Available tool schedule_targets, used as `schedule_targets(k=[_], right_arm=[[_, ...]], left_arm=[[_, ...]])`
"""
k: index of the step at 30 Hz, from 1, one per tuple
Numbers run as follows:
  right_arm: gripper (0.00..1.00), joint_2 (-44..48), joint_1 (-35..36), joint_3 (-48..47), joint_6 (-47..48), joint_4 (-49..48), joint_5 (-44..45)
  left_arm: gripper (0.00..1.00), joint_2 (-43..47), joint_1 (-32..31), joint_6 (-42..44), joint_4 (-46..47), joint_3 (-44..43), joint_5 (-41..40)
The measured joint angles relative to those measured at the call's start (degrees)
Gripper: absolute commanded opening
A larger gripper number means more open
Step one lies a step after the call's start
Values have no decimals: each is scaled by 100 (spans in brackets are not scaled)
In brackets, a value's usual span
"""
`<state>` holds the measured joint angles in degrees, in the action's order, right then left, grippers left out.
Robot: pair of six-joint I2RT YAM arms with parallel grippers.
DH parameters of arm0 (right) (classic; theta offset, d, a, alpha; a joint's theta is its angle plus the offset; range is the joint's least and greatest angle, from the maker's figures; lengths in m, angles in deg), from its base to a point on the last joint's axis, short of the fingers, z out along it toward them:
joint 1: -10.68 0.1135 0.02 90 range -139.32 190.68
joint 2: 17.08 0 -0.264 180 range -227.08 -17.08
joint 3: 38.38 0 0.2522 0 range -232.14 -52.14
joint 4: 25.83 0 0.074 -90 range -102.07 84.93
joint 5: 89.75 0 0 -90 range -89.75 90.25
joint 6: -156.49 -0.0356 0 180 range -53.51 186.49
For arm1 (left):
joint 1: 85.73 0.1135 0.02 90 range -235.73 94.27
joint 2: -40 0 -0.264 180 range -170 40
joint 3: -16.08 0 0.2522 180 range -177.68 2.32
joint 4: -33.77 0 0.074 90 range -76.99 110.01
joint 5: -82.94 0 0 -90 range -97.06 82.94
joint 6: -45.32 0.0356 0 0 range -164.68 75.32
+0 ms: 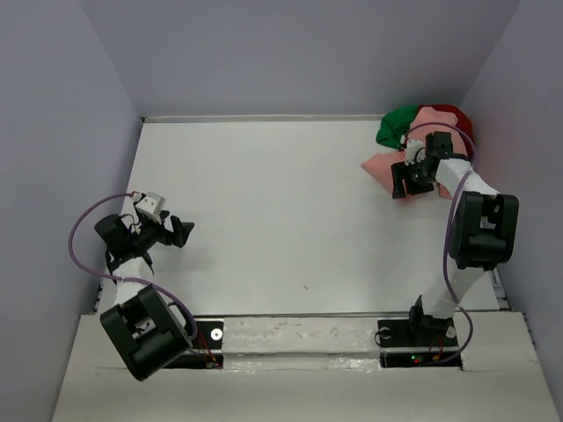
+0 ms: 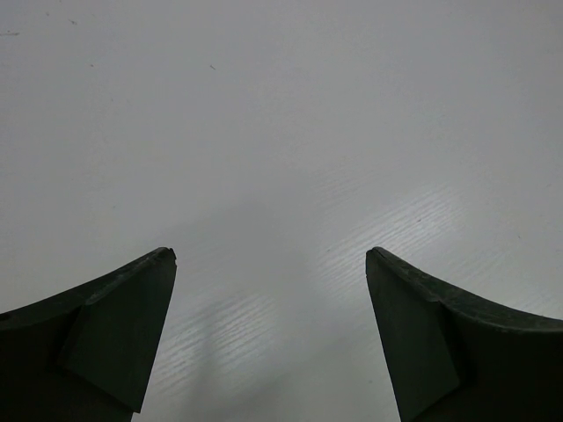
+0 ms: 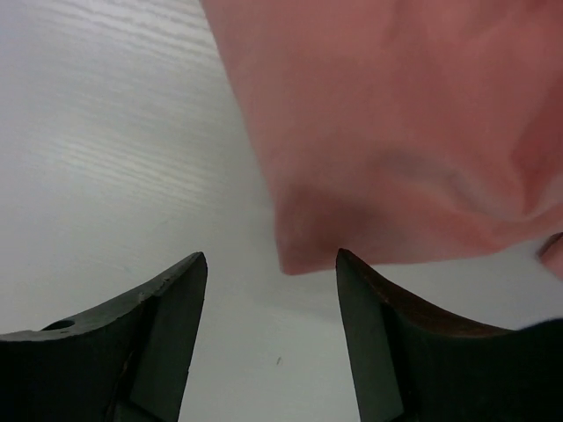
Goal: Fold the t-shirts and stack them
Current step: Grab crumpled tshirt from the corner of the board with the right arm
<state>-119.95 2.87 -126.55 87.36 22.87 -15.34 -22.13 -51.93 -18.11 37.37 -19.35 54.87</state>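
Three t-shirts lie bunched in the table's far right corner: a green one (image 1: 394, 128), a dark red one (image 1: 455, 114) and a salmon-pink one (image 1: 380, 167) that spreads toward the table's middle. My right gripper (image 1: 407, 178) is open and sits low over the pink shirt's near edge. In the right wrist view a corner of the pink cloth (image 3: 396, 132) lies just beyond and between the open fingertips of that gripper (image 3: 271, 259), with nothing held. My left gripper (image 1: 181, 232) is open and empty at the near left, over bare table (image 2: 271, 255).
The white table (image 1: 281, 202) is walled in by grey panels on the left, back and right. The shirts press against the right wall. Both arm bases stand at the near edge, with purple cables looping off each arm.
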Motion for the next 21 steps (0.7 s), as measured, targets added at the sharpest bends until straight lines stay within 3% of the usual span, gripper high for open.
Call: schedule_targets(k=[6, 16, 19, 21], right_arm=[[58, -472, 0, -623, 0, -61, 79], [62, -935, 0, -907, 144, 90, 208], [47, -973, 0, -911, 177, 85, 212], [28, -1075, 0, -929, 190, 81, 234]], left_arm=[[99, 0, -4, 9, -9, -2, 0], [99, 0, -4, 39, -9, -2, 2], [99, 0, -4, 46, -11, -2, 9], [99, 4, -4, 59, -11, -2, 22]])
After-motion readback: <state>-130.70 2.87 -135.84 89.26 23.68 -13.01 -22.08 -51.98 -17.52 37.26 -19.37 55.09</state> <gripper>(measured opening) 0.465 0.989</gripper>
